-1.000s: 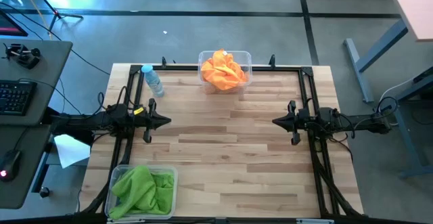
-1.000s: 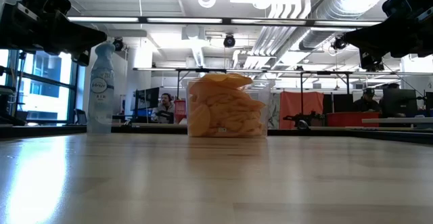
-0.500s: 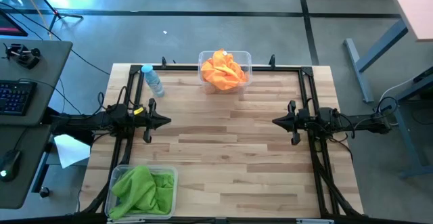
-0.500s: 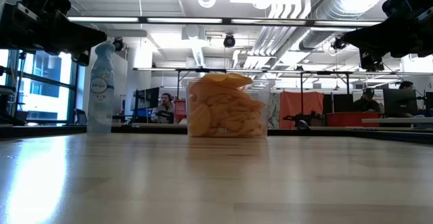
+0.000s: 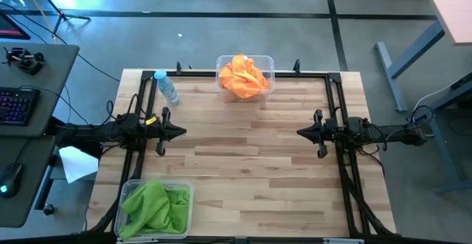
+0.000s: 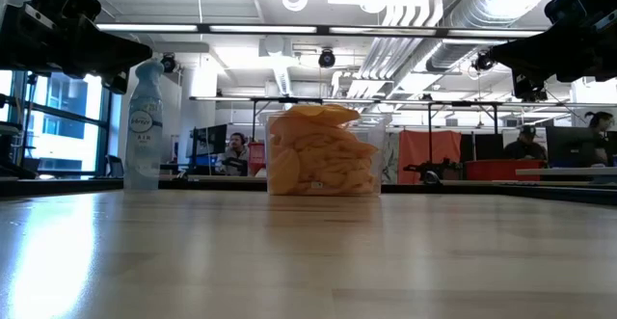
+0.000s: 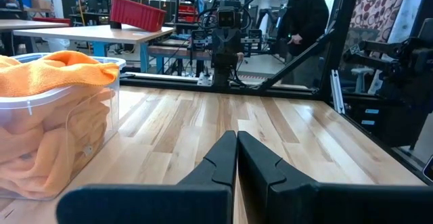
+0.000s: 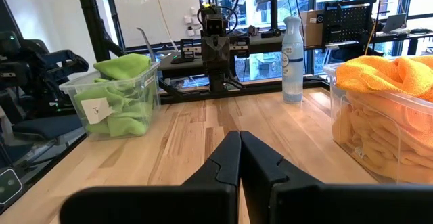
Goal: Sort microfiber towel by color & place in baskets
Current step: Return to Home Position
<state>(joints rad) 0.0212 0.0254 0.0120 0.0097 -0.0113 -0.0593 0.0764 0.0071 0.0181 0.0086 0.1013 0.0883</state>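
Orange microfiber towels [image 5: 244, 76] fill a clear basket [image 5: 268, 62] at the table's far edge, middle. Green microfiber towels [image 5: 153, 206] fill a second clear basket [image 5: 186, 190] at the near left corner. My left gripper [image 5: 184, 132] is shut and holds nothing, level above the left side of the table, pointing right. My right gripper [image 5: 299, 132] is shut and holds nothing, level above the right side, pointing left. The wrist views show each pair of fingertips closed together: left gripper [image 7: 237, 139], right gripper [image 8: 239, 139].
A small clear bottle [image 5: 167, 86] with a blue cap stands at the far left of the table. The wide wooden middle of the table [image 5: 243, 155] lies between the two grippers. A person [image 7: 304, 14] stands beyond the table's right side.
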